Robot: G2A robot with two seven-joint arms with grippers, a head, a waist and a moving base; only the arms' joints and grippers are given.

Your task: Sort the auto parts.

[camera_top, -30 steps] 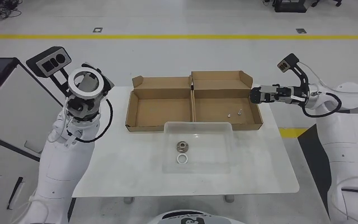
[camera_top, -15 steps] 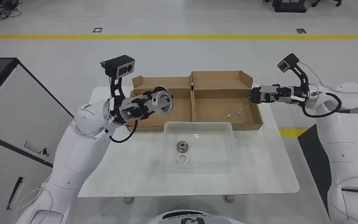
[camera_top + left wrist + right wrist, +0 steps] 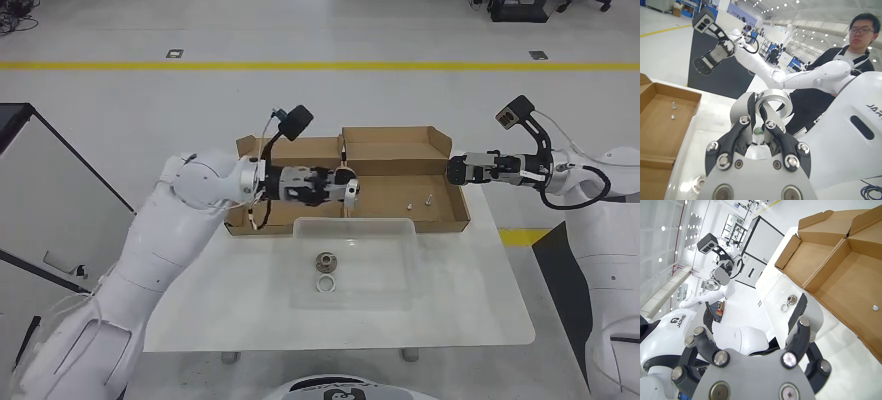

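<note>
Left hand (image 3: 756, 110) pinches metal ring (image 3: 772, 94) by its wall, finger thru bore, mid-frame in top view over the cardboard boxes (image 3: 400, 190). Looks stiff, heavyish, slick; may slip. Right hand (image 3: 755, 311) wide open, empty.

Grey floor (image 3: 100, 30), yellow line (image 3: 320, 66) across; white table (image 3: 470, 300); rows of ceiling spotlights (image 3: 785, 4) overhead.

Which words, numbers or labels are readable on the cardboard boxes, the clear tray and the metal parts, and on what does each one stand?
There is no readable text on any of them.
brown cardboard boxes: plain card, no print.
clear plastic tray: no label.
silver metal ring held in the left gripper: bare metal, no marking visible.
small metal parts in the tray: too small to tell.
</note>
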